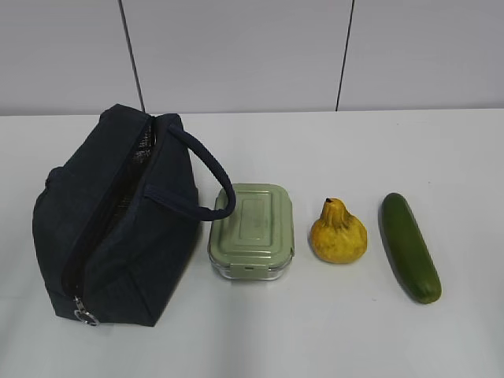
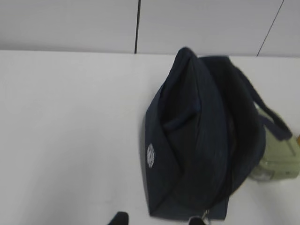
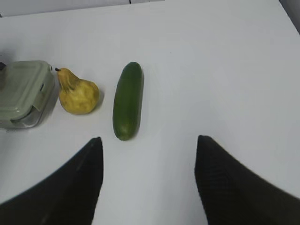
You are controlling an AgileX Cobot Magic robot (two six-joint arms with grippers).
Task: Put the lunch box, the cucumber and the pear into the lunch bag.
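The navy lunch bag [image 1: 118, 228] stands at the left, its top zipper open and its strap handle looped to the right. The lunch box [image 1: 252, 231] with its sage-green lid sits just right of the bag. Right of it are the yellow pear [image 1: 338, 234] and then the dark green cucumber [image 1: 409, 246]. No gripper shows in the exterior view. My left gripper [image 2: 158, 220] is open, only its fingertips showing, just before the bag [image 2: 206, 136]. My right gripper [image 3: 148, 138] is open and empty, still high above the table and well away from the cucumber [image 3: 127, 100], with the pear [image 3: 78, 93] and lunch box [image 3: 23, 93] to its left.
The white table [image 1: 394, 150] carries only these things and ends at a pale panelled wall behind. A metal zipper pull [image 1: 83, 313] hangs at the bag's near end. Bare tabletop lies left of the bag [image 2: 70, 131] and right of the cucumber [image 3: 225, 84].
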